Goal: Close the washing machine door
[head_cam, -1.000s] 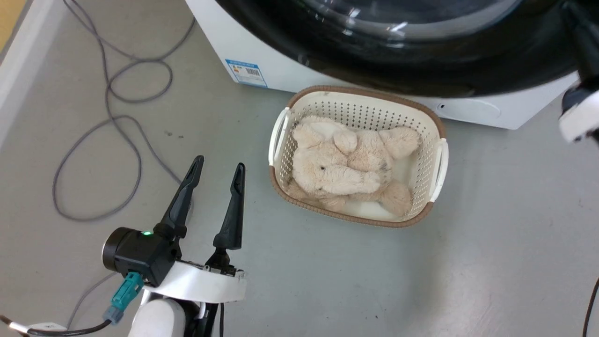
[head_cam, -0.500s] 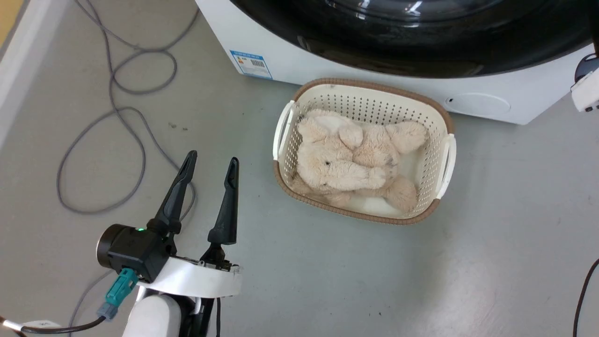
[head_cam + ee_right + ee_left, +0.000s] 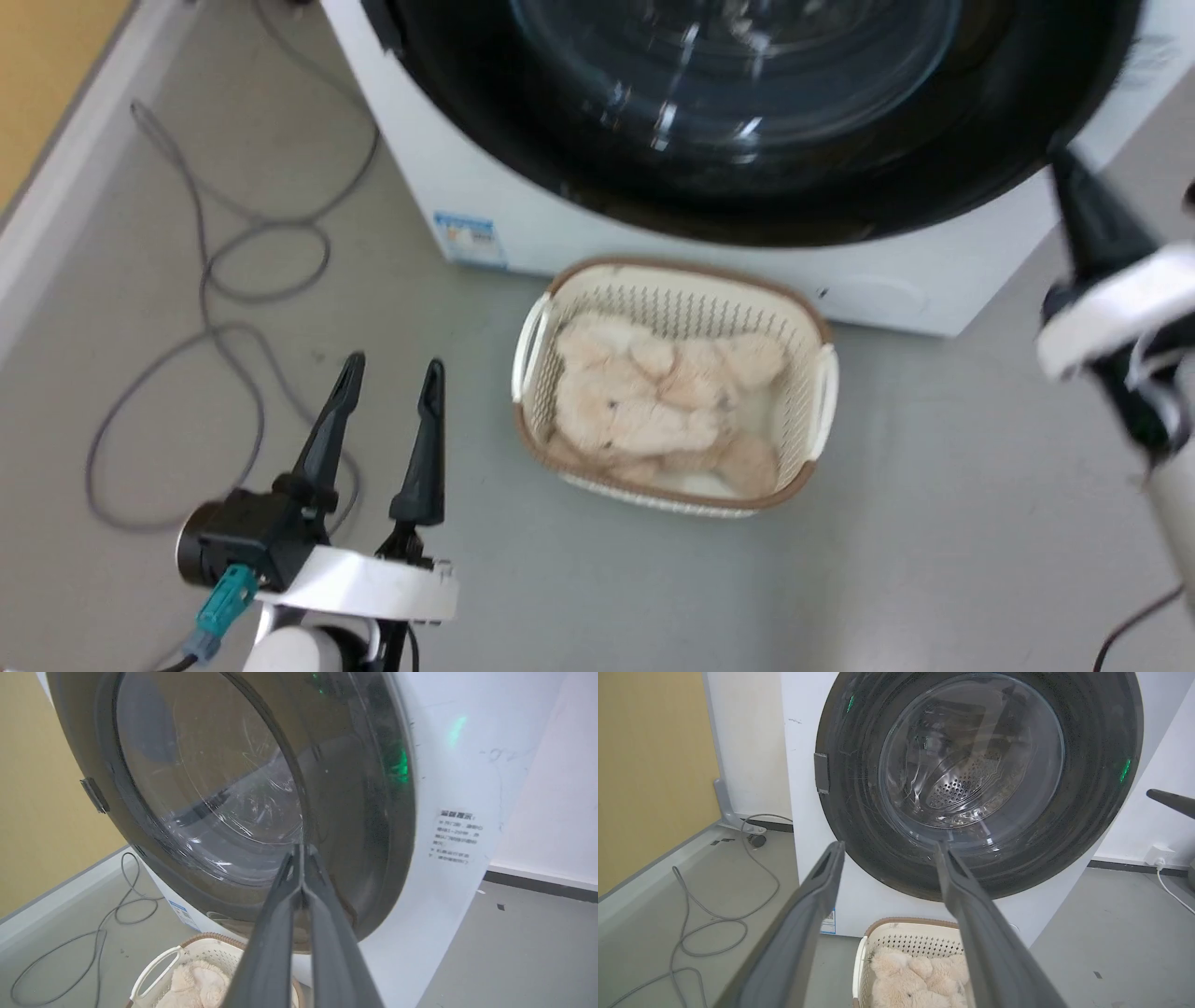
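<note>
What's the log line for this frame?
washing machine door: flush on washing machine, latch unconfirmed | left gripper: open, over floor | right gripper: shut, near door rim, contact unclear

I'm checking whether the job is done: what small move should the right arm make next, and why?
Probably draw the shut right gripper back: the washing machine door looks flush against the washing machine front, so no push seems needed.

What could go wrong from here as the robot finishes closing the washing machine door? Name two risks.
The washing machine door looks flush, but a latch cannot be confirmed; if the right gripper, jaws shut near its rim, pulls away, it may swing open. The basket sits right below the door, so a lowering arm could knock it.
</note>
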